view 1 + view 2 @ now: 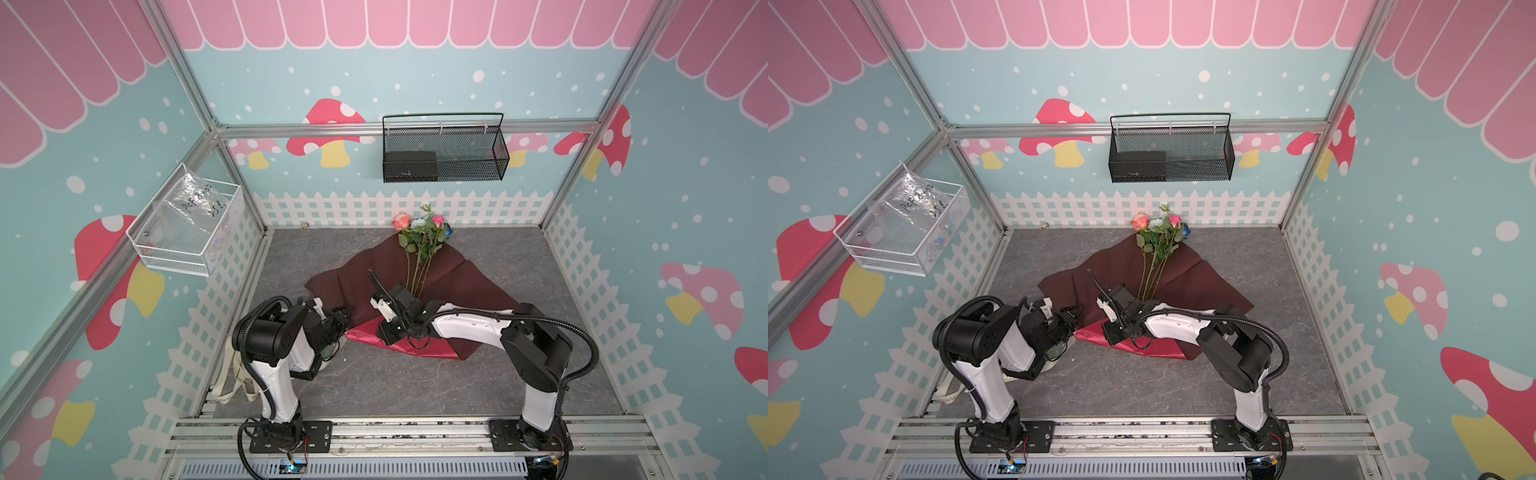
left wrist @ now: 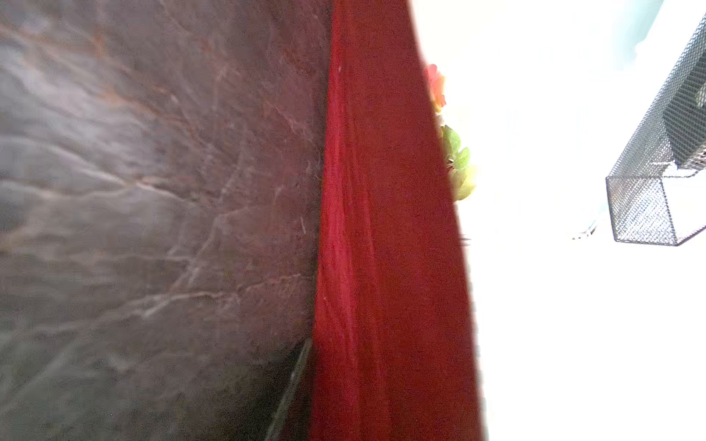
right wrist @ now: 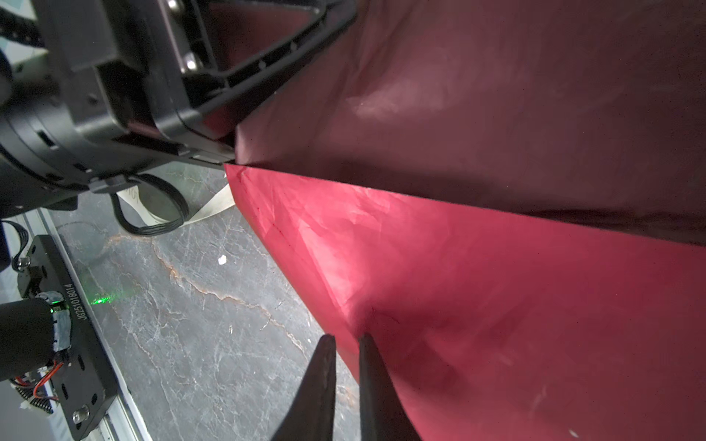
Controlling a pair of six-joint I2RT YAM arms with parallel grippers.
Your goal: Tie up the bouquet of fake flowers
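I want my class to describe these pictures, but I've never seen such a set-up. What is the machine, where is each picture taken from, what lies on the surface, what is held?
These are two robot arms, bolted to a rail at the front of a decorated booth. Two pictures look down from above; the other two come from cameras on the arms' wrists. On the grey marbled table lies dark red wrapping paper with four fake flowers on it, heads toward the back wall. The paper's near edge is folded over, showing brighter red. The left gripper is at that fold's corner; the right gripper, fingers nearly together, sits at the paper's edge. Whether either pinches the paper is unclear. A cream ribbon lies near the left arm.
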